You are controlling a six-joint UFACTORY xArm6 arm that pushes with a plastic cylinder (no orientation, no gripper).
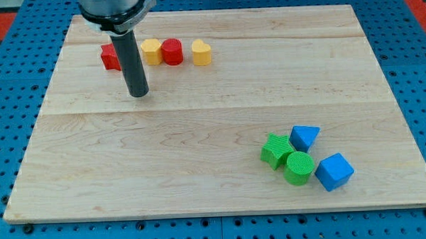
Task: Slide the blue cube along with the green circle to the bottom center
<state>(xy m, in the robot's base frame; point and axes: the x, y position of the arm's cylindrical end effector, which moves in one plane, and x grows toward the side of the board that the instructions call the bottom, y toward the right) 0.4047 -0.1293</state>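
My tip [138,94], a bare rod with no claw to open or close, rests on the table [199,134] at the view's upper left, just beside the red block [111,57]. From it, the blue cube [334,172] lies well apart, toward the view's lower right, corner-on and without a long axis. The green circle [299,167] touches the cube's left side.

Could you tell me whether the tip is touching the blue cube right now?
No, my tip rests near the red block at the view's upper left, far from the blue cube.
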